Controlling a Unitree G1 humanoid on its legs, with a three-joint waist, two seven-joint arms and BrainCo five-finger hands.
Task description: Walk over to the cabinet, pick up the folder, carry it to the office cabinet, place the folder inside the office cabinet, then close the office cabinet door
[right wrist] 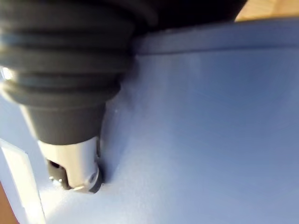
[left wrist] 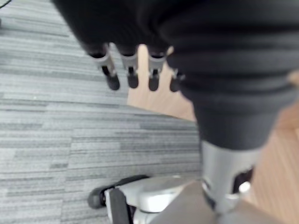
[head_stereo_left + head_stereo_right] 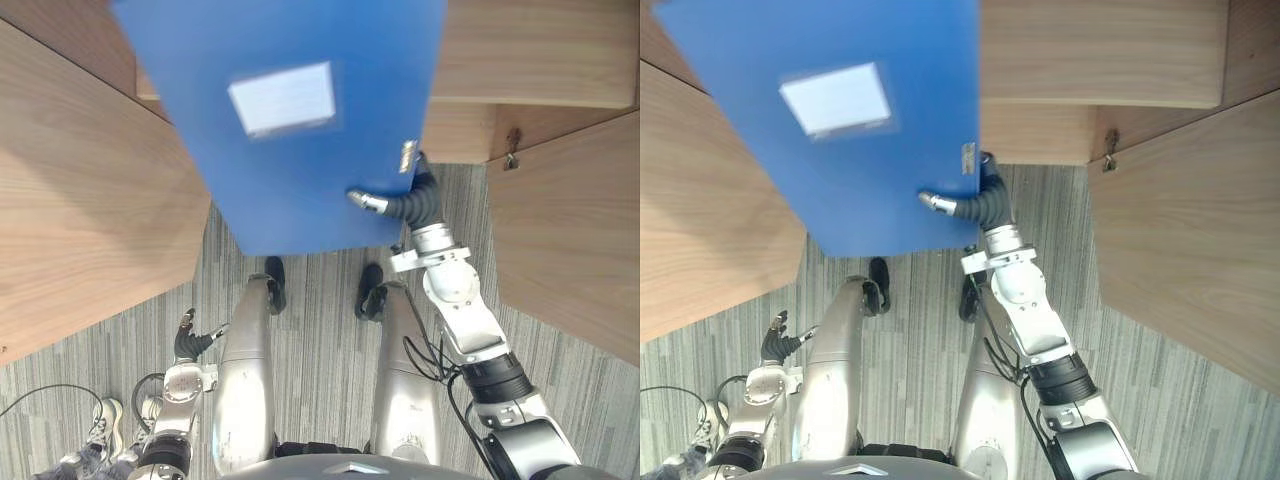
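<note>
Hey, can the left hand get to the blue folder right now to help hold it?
Probably yes, though not from where it is. The left hand hangs open low, well below the blue folder, which the right hand pinches at its right edge. Nothing lies between, and the folder's left edge is free.

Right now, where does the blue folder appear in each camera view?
Left eye view: blue folder at top centre, right hand pinching its lower right edge.
Right eye view: top left.
Right wrist view: its blue face past the right hand.
Left wrist view: left hand above grey carpet.
Shared landmark: the folder's white label.
</note>
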